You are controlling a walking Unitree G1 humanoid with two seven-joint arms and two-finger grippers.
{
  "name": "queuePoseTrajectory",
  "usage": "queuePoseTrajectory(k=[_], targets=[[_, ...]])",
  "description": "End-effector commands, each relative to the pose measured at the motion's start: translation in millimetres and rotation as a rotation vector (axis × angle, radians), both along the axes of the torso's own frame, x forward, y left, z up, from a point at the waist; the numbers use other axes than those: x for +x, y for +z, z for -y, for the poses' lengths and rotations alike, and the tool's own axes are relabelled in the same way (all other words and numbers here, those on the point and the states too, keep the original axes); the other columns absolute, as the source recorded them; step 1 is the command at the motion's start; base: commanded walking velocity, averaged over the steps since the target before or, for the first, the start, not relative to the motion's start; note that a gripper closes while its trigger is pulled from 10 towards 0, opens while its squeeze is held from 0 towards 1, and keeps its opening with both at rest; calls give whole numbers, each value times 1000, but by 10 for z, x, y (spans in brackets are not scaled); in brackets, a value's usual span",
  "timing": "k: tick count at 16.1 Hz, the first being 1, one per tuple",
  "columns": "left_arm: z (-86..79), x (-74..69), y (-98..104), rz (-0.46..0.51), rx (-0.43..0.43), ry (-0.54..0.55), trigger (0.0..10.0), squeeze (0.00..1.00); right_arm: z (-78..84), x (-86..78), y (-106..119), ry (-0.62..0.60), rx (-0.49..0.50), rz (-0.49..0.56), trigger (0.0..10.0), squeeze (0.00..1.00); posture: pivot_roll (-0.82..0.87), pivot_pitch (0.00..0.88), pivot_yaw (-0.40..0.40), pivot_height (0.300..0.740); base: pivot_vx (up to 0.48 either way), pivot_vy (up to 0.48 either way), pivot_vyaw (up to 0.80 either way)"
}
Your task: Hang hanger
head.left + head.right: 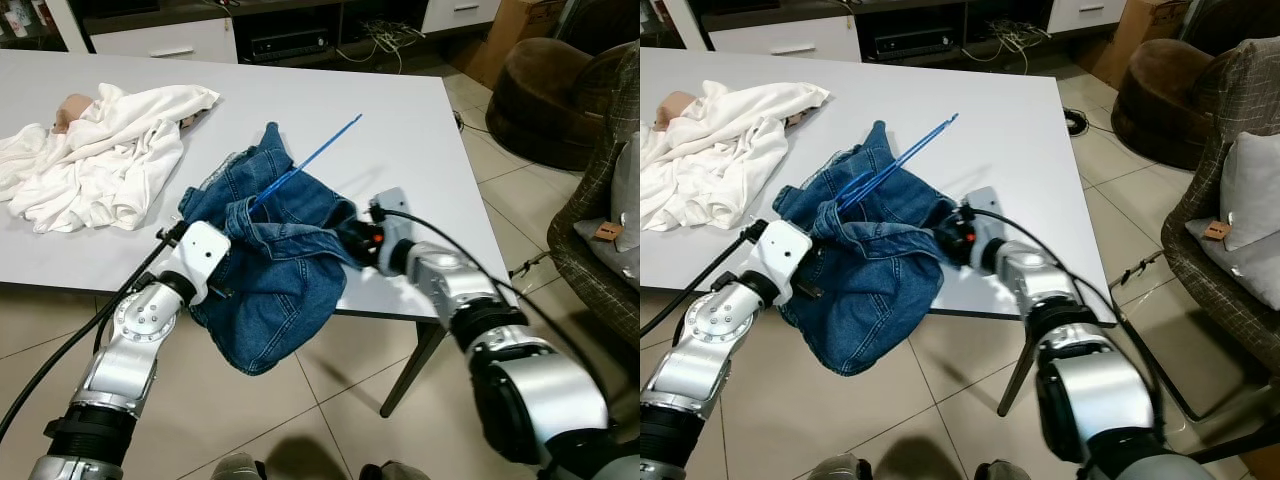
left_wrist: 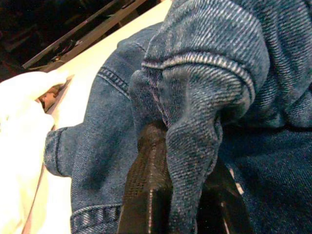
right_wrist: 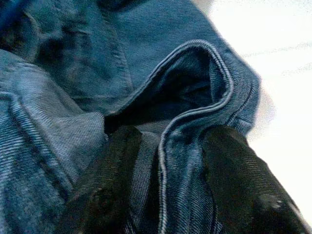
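Note:
A blue denim garment (image 1: pixel 280 290) hangs over the front edge of the white table (image 1: pixel 410 140), bunched between my two grippers. A thin blue hanger (image 1: pixel 305 160) is stuck in it, and one end pokes up and away over the table. My left gripper (image 2: pixel 187 195) is shut on a thick fold of denim at the garment's left side; its black fingers (image 2: pixel 146 185) pinch the fold. My right gripper (image 3: pixel 170 180) is open around a stitched hem at the garment's right side, and its fingers (image 3: pixel 239 185) straddle the seam. The denim hides both sets of fingertips in the eye views.
A crumpled white cloth (image 1: pixel 100 155) lies on the table's left part. A brown armchair (image 1: pixel 545 100) and a grey patterned chair (image 1: pixel 600 230) stand to the right. A low cabinet (image 1: pixel 290 40) runs along the back. Tiled floor (image 1: pixel 330 400) lies below the table edge.

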State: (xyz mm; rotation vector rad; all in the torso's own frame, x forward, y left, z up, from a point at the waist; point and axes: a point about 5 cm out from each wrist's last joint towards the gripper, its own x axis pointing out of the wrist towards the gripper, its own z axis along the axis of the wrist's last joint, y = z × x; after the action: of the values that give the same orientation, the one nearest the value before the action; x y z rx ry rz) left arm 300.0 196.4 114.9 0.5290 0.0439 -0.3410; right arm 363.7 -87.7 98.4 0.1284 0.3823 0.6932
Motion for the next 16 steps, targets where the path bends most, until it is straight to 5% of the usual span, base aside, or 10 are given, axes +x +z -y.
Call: queuePoseTrajectory(k=[1, 7, 13, 15, 16], targets=[[16, 10, 34, 18, 0, -4, 10000, 0, -31, 42, 89, -2, 68, -11, 0, 0, 10, 38, -24, 740, 0, 0, 0], [7, 16, 30, 18, 1, -1, 10000, 0, -23, 170, 356, -99, 310, -29, 0, 0, 7, 34, -23, 740, 0, 0, 0], [17, 28, 34, 19, 3, -7, 10000, 0, 63, 200, 402, -135, 339, -21, 0, 0, 2, 30, -20, 740, 0, 0, 0], [18, 35, 36, 20, 4, -8, 10000, 0, 120, 187, 362, -133, 271, 12, 0, 0, 0, 26, -18, 740, 0, 0, 0], [20, 39, 42, 21, 4, -10, 10000, 0, 158, 185, 336, -147, 220, 35, 8392, 0, 0, 24, -17, 740, 0, 0, 0]])
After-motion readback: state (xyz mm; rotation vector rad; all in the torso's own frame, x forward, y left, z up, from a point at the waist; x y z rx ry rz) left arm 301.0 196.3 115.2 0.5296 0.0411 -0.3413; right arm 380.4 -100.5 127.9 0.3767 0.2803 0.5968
